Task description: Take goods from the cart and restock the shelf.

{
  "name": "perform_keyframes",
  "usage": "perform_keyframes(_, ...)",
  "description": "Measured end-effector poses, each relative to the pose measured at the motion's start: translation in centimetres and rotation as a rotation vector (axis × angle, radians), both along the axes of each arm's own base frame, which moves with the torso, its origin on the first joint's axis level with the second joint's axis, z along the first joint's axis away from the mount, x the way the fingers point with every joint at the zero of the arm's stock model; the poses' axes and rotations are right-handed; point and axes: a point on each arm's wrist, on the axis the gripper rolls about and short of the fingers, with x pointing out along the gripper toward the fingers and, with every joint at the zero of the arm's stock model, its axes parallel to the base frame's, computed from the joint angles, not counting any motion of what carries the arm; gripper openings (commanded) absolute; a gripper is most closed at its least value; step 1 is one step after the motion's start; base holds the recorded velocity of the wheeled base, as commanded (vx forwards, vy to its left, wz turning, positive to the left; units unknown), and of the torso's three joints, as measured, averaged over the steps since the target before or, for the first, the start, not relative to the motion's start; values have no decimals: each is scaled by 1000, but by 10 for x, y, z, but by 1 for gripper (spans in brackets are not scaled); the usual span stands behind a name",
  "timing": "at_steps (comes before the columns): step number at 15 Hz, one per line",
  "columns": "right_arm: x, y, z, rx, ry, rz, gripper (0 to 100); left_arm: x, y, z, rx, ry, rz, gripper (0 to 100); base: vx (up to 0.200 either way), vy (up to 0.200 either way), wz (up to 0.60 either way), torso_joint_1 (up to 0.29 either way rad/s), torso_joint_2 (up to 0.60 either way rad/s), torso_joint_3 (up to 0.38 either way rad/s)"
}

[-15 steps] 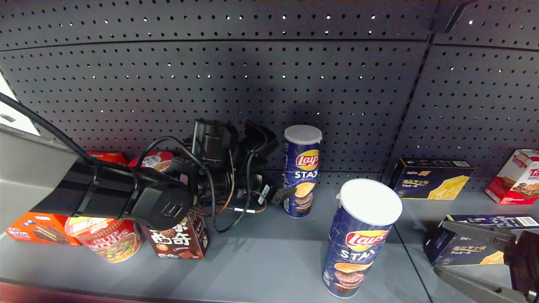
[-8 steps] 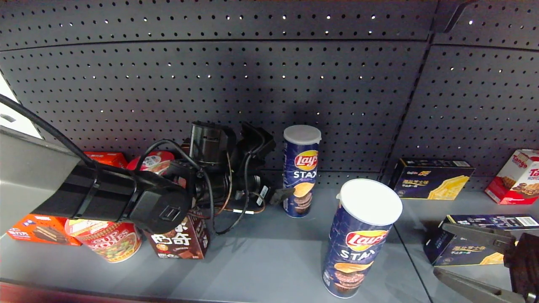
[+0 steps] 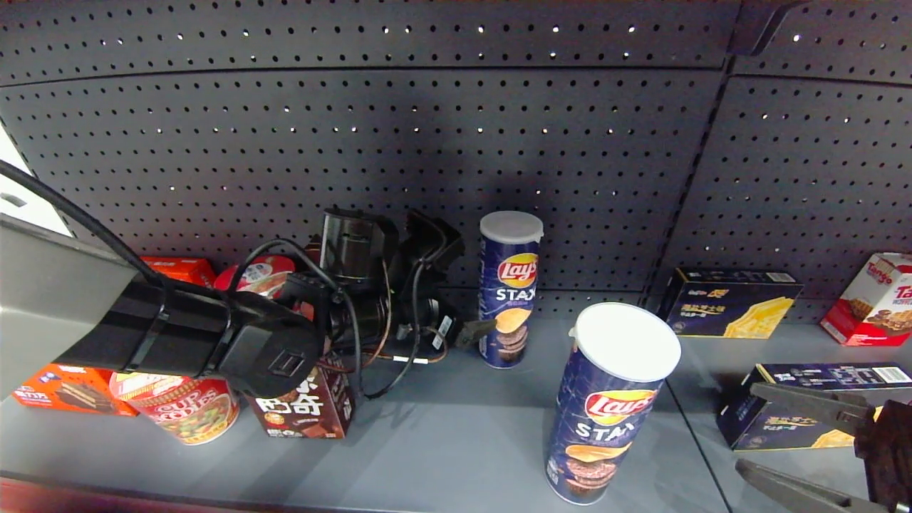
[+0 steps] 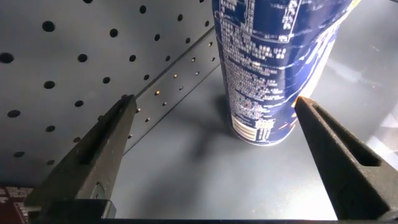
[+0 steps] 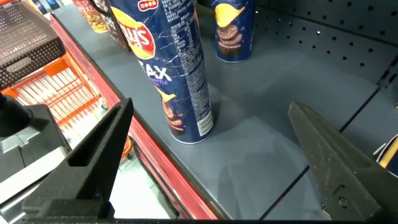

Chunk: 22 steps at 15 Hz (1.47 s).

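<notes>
The rear chip canister (image 3: 509, 288) stood upright near the pegboard (image 3: 356, 142), facing the left gripper (image 4: 216, 106), fingers spread and empty. The right gripper (image 3: 748, 427), farther from the pegboard, gaped empty too. The tube was probably light, slick and crushable, and best squeezed gently mid-body.

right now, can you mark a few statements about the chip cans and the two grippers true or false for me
1. The rear chip can and the front chip can both stand upright on the shelf. True.
2. The left gripper is shut on the rear chip can. False: it is open, and its jaws do not touch the can.
3. The front chip can has no lid. False: a white lid sits on it.
4. The right gripper is open and holds nothing. True.
5. The cup noodles tub stands to the right of the front chip can. False: the cup noodles tub stands far to its left.
</notes>
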Motion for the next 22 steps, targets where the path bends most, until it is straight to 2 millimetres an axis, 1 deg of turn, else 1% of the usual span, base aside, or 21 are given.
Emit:
perform_keyframes(6,0,0,0,0,1,0,100,-1,0,-1,1,2,-3,100,0,0,0,0,0,0)
perform_keyframes(8,0,0,0,0,1,0,100,-5,-1,-1,5,6,-11,100,0,0,0,0,0,0)
perform_keyframes(10,0,0,0,0,1,3,100,-14,0,-1,10,11,-22,100,0,0,0,0,0,0)
perform_keyframes(13,0,0,0,0,2,9,100,-24,2,10,3,-12,-33,100,0,0,0,0,0,0)
perform_keyframes(17,0,0,0,1,3,13,100,-36,1,31,-26,-63,-51,100,0,0,0,0,0,0)
perform_keyframes(22,-1,0,-5,-5,22,15,100,-53,15,60,-66,-129,-39,100,0,0,0,0,0,0)
